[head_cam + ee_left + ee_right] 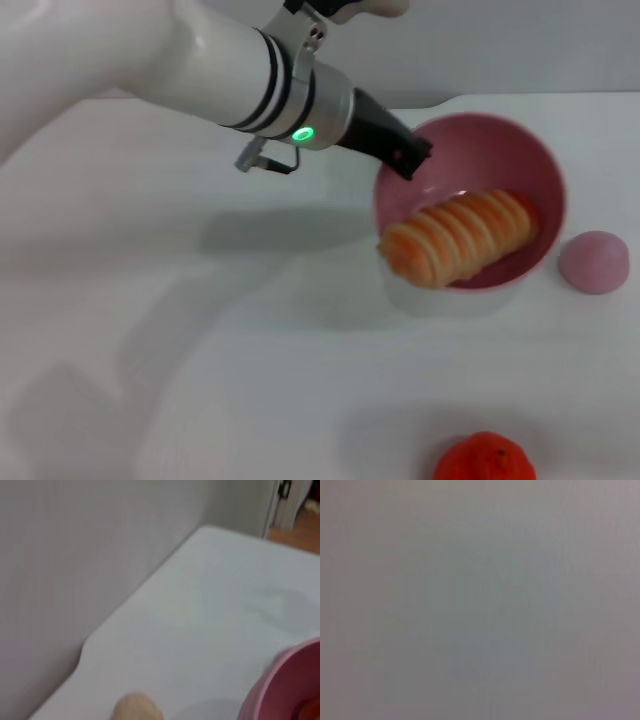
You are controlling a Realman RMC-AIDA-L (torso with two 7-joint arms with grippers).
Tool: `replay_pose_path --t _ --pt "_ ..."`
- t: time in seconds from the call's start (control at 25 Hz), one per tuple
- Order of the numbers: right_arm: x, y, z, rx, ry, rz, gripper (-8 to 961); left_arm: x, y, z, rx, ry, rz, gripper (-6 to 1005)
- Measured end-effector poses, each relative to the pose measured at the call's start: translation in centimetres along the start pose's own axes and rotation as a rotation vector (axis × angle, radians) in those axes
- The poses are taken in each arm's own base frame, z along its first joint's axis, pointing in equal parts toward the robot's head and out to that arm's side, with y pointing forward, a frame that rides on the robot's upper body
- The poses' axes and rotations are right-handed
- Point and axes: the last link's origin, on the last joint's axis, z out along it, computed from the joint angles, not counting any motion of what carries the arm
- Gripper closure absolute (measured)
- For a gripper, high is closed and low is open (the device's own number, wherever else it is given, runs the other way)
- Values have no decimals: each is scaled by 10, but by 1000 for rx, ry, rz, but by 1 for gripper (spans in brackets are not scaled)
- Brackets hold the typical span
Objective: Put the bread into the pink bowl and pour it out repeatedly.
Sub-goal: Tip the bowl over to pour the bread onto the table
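The pink bowl is tipped on its side above the white table, its opening facing me. The striped orange and cream bread lies across its lower rim, one end sticking out over the edge. My left gripper reaches in from the upper left, its dark fingers shut on the bowl's rim. In the left wrist view, only a piece of the bowl's rim shows, with a sliver of the bread inside it. My right gripper is out of view; its wrist view shows only plain grey.
A small pink dome-shaped lump sits just right of the bowl. An orange fruit lies at the front edge. A round beige lump rests near the table's back edge by the wall.
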Motion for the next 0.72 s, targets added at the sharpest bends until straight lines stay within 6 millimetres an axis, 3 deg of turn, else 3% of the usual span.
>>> replay_pose_path --t 0.72 --pt "-7 -4 -8 7 -21 -40 518 6 37 22 71 346 30 957"
